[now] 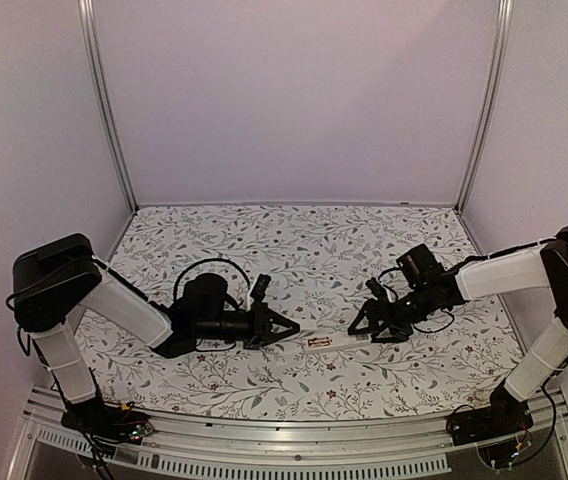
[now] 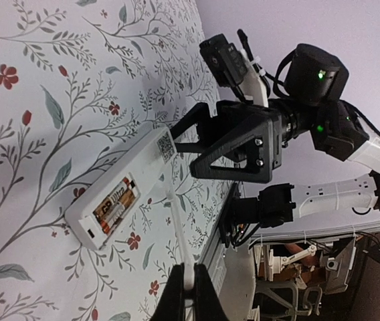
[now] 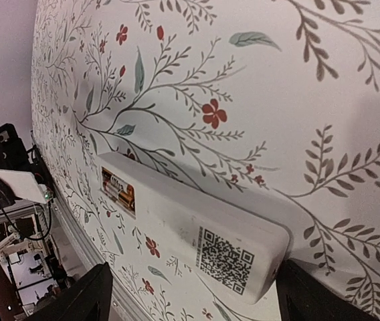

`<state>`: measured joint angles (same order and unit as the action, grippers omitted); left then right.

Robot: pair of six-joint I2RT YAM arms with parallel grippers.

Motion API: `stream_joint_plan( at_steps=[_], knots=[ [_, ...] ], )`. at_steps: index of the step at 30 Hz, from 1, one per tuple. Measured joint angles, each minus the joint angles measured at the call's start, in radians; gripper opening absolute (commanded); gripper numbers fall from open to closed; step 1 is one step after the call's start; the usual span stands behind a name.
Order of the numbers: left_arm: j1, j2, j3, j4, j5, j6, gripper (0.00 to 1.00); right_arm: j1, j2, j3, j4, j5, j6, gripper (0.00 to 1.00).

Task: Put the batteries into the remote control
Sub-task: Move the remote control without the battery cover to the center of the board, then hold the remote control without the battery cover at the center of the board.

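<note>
The white remote control (image 1: 338,342) lies back up on the floral table, its battery bay uncovered. Two coppery batteries (image 2: 115,202) sit side by side in the bay, also seen in the right wrist view as batteries (image 3: 118,189). My left gripper (image 2: 188,284) is shut on a thin white battery cover (image 2: 175,224), held just beside the remote's bay end (image 2: 89,224). My right gripper (image 3: 195,267) stands open, straddling the remote's QR-code end (image 3: 227,261); one finger (image 3: 310,294) is close to that end, the other finger (image 3: 83,301) stands well apart.
The table's front metal rail (image 1: 264,432) runs well in front of the remote. Purple walls enclose the floral table (image 1: 294,250) at the back and sides. Both arm bases sit at the near corners.
</note>
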<state>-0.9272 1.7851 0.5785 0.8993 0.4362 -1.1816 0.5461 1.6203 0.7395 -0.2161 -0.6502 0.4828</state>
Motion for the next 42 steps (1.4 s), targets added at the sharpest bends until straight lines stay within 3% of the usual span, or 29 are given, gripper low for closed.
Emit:
stream_joint_plan(
  at_steps=[11,18,23,42],
  knots=[
    [0.000,0.030,0.056,-0.108,0.012,0.040,0.00,0.059,-0.008,-0.027,0.055,-0.018,0.075,0.87],
    [0.000,0.037,0.097,-0.183,0.023,0.074,0.00,0.063,-0.172,-0.027,-0.058,0.102,-0.042,0.94],
    [-0.001,0.042,0.103,-0.190,0.024,0.072,0.00,0.064,-0.286,0.018,-0.117,0.186,-0.177,0.93],
    [-0.002,0.073,0.120,-0.219,0.035,0.058,0.00,0.200,-0.099,0.135,-0.127,0.275,-0.502,0.84]
  ],
)
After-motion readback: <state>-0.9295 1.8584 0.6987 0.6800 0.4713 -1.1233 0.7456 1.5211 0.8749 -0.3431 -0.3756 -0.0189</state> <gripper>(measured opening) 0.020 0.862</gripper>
